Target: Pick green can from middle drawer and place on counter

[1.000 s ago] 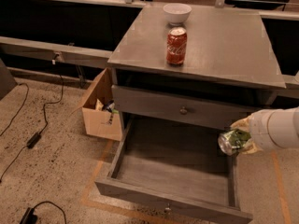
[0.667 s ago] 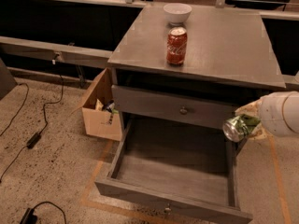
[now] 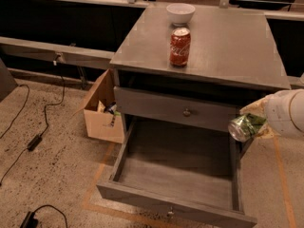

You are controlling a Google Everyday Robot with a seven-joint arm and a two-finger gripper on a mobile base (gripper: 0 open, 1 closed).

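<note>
The green can [image 3: 244,126] lies tilted on its side in my gripper [image 3: 256,122], silver end pointing left. It hangs above the right wall of the open middle drawer [image 3: 180,167], well below the counter's front edge. My white arm [image 3: 287,113] comes in from the right. The drawer is pulled fully out and its grained floor is bare. The counter [image 3: 228,46] is the smooth grey top above.
A red cola can [image 3: 180,47] stands near the counter's front left, a white bowl [image 3: 180,13] behind it. The closed drawer front with round knob [image 3: 186,112] sits above the open drawer. A cardboard box [image 3: 102,110] and cables [image 3: 33,141] are on the floor to the left.
The gripper with the green can has risen and moved slightly right, from beside the drawer's right wall up to the level of the upper drawer front.
</note>
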